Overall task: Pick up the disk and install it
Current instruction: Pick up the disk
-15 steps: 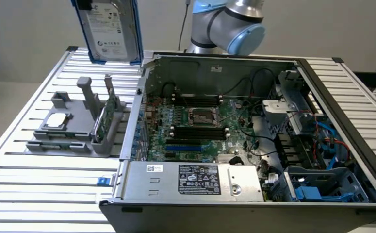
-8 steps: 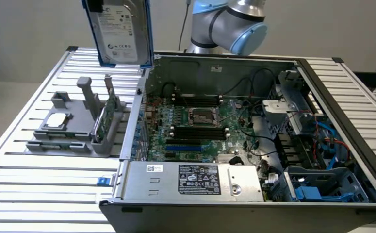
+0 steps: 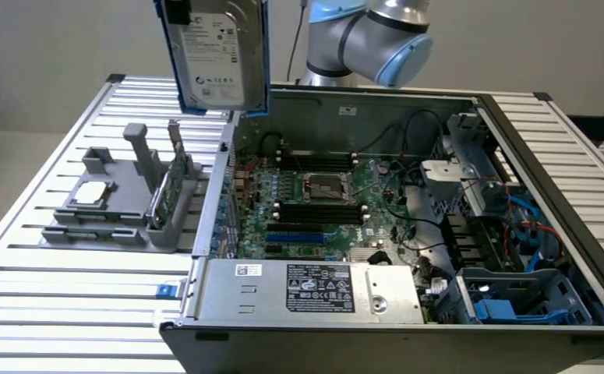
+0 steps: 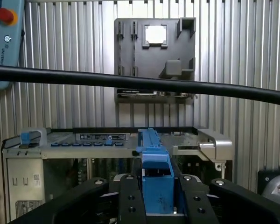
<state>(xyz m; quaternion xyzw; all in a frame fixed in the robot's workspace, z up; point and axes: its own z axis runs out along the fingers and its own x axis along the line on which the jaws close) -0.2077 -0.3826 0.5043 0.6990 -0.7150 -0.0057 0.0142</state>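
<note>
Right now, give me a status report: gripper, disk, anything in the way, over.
Gripper shut on the disk. Disk upright, held high, not touching the open computer case. One black cable crosses the wrist view.

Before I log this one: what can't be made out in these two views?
1. Exterior view: the disk is cut off by the top edge, along with the grip on it; label print too small to read.
2. Wrist view: the gripper is shut on the disk, seen edge-on; both faces hidden.
3. Wrist view: a black cable hides a strip of the grey fixture.
</note>
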